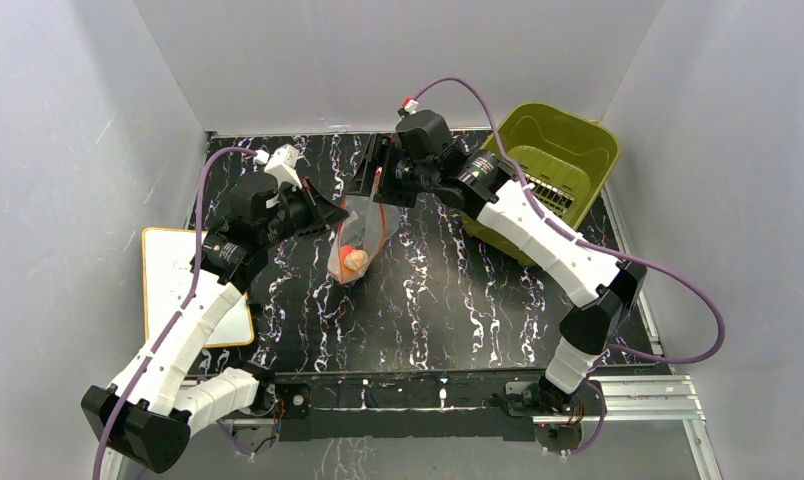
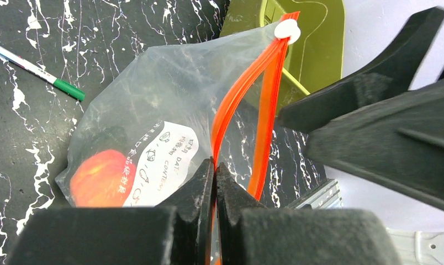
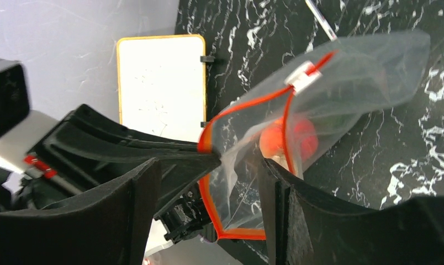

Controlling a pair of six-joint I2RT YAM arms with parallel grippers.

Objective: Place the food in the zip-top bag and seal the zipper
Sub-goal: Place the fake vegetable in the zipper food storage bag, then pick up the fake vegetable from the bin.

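The clear zip-top bag (image 1: 361,232) hangs lifted over the middle of the table, its bottom resting low. An orange-pink peach (image 1: 355,259) lies inside; the peach also shows in the left wrist view (image 2: 98,179) and the right wrist view (image 3: 278,141). The red-orange zipper (image 2: 236,99) is parted, with its white slider (image 2: 287,31) at the far end. My left gripper (image 2: 215,165) is shut on the zipper strip at the bag's near corner. My right gripper (image 3: 209,165) is open, its fingers (image 3: 278,193) straddling the bag's open mouth (image 3: 236,182).
The olive-green basket (image 1: 563,160) stands at the back right, next to the right arm. A white board with a yellow frame (image 1: 183,285) lies at the left edge. A white pen with a green cap (image 2: 40,72) lies on the black marbled table behind the bag.
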